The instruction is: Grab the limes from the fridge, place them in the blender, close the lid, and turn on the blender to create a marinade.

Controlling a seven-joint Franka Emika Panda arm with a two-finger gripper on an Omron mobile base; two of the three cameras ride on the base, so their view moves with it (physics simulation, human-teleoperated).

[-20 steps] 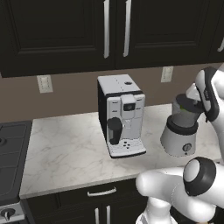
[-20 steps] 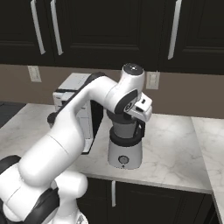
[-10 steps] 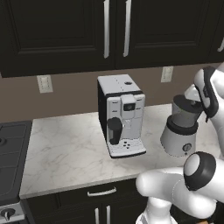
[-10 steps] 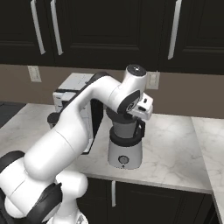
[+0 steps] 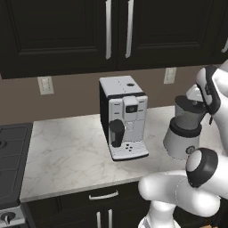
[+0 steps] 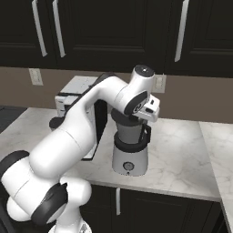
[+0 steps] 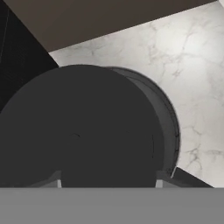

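In the hand view a large dark round disc, which I take to be the lid point(image 7: 87, 131), sits directly in front of the gripper point(image 6: 144, 119) and hides the finger tips, so whether the jaws are clamped on it or merely standing apart around it cannot be told from these pictures. Just beyond and below the disc, the curved rim of the blender point(image 7: 168, 118) jar peeks out on one side, which suggests the lid is over the jar mouth but a little off centre from it. From the right base view the hand hangs right at the top of the blender point(image 6: 130, 150), whose dark jar and light grey base with its round knob point(image 6: 128, 166) stand below the wrist on the marble counter point(image 6: 182, 154). The step in hand looks like closing the lid. No limes can be made out; the jar's contents are hidden. The next move seems to call for centring the disc over the rim, seating it flat, letting go and then reaching down to the knob. Farther off, past the blender, the white coffee machine point(image 5: 124, 116) stands on the same counter, well apart from the gripper.
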